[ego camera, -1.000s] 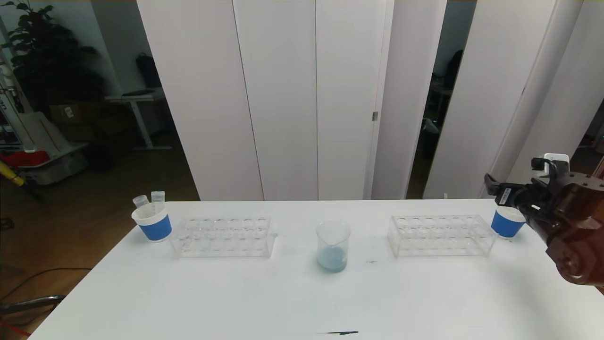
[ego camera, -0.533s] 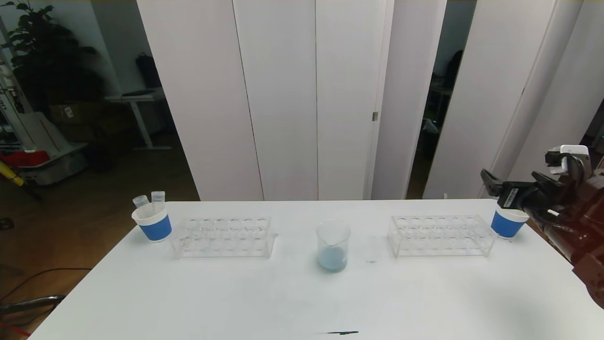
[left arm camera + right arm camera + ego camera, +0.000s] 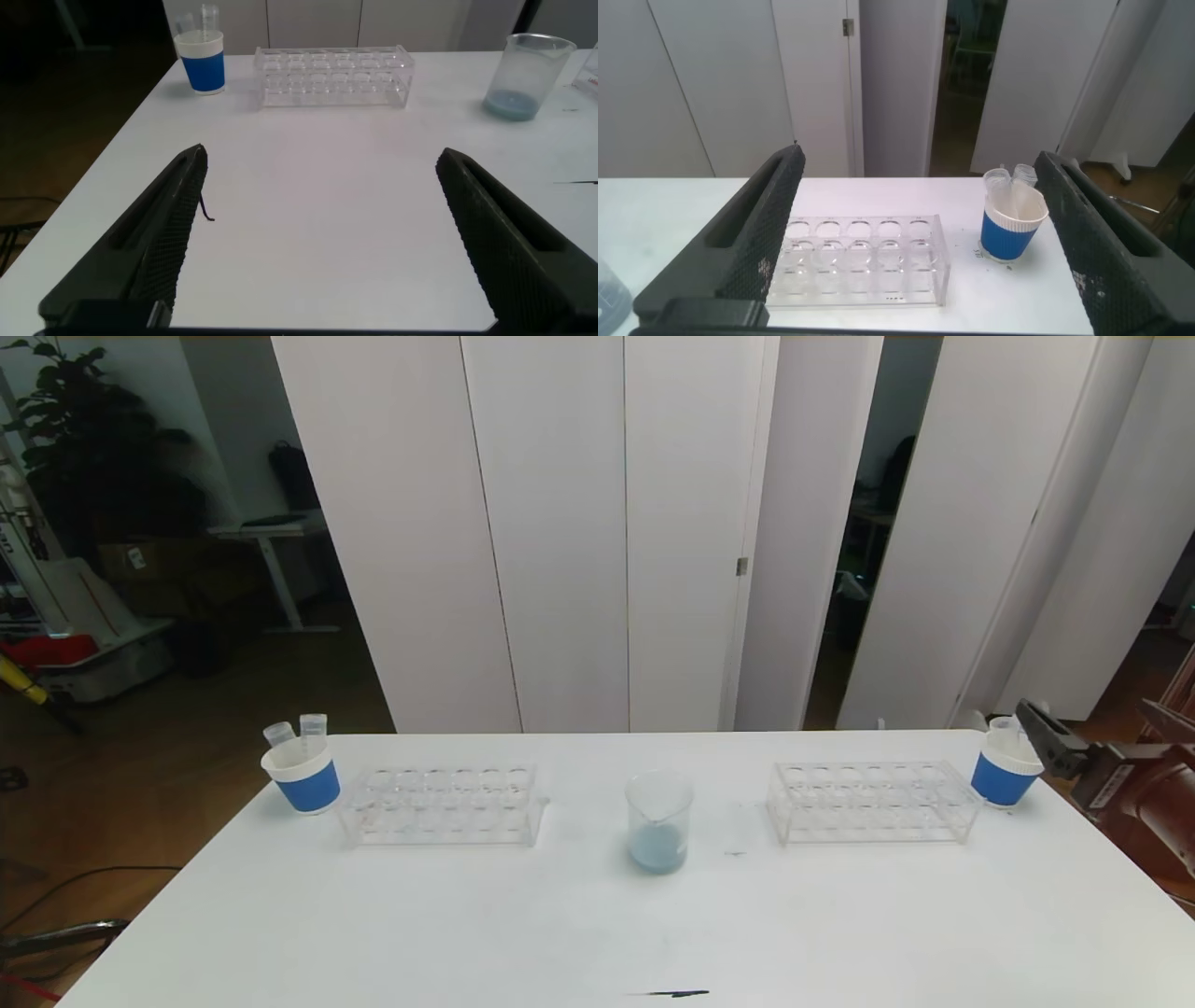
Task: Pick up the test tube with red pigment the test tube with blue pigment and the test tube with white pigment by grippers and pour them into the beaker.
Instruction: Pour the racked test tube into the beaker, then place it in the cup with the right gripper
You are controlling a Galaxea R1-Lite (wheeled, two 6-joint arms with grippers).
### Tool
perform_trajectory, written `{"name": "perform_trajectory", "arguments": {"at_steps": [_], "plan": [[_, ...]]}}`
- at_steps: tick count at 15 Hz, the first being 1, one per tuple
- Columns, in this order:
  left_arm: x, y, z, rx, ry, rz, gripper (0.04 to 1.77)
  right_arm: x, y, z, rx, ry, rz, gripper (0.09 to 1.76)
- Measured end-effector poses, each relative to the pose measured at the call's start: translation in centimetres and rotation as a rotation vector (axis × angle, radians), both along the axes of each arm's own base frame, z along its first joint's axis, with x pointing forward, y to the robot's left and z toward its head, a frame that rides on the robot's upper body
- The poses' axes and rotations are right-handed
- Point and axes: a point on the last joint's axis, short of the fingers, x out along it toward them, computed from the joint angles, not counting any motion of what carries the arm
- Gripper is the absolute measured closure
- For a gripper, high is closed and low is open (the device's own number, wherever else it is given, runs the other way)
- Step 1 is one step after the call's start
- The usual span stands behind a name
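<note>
- Two clear plastic tube racks on the white counter (image 3: pixel 560 933): left rack (image 3: pixel 441 805) and right rack (image 3: pixel 873 801), both rectangular, with rows of round holes; no tube stands in either that I can make out.
- One beaker (image 3: pixel 659 821), clear glass cylinder with a spout on the rim, upright between the racks, pale blue-grey liquid pooled at its bottom.
- Two white paper cups with blue bands: left cup (image 3: pixel 302 775) at the counter's far left corner, right cup (image 3: pixel 1005 773) at the far right edge.
- Two small clear tubes (image 3: pixel 295 729) stick up from the left cup; two more tube tops (image 3: pixel 1012 175) show in the right cup. Their contents cannot be made out, so which held which pigment cannot be told.
- Right gripper (image 3: pixel 920 233): dark, tapered, ribbed fingers, jaws spread wide and holding nothing. Right rack lies between the jaws ahead; right cup sits near the inside of one finger, apart from it. In the head view one finger (image 3: pixel 1050 739) shows just beside that cup.
- Left gripper (image 3: pixel 322 233): same ribbed dark fingers, jaws released and wide, nothing between them but bare counter. Left rack, left cup and beaker lie well ahead of the tips.
- One short dark mark (image 3: pixel 679 994) on the counter's near edge.
</note>
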Motion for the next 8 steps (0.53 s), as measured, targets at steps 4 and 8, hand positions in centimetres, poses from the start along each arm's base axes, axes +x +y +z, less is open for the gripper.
{"name": "perform_trajectory", "arguments": {"at_steps": [4,8], "plan": [[0.0,0.0,0.0,0.0,0.0,0.0,0.06,-4.1,-0.5,0.0,0.005,-0.001,-0.038,0.1],[0.0,0.0,0.0,0.0,0.0,0.0,0.06,-8.1,-0.4,-0.2,0.005,0.036,-0.034,0.1]]}}
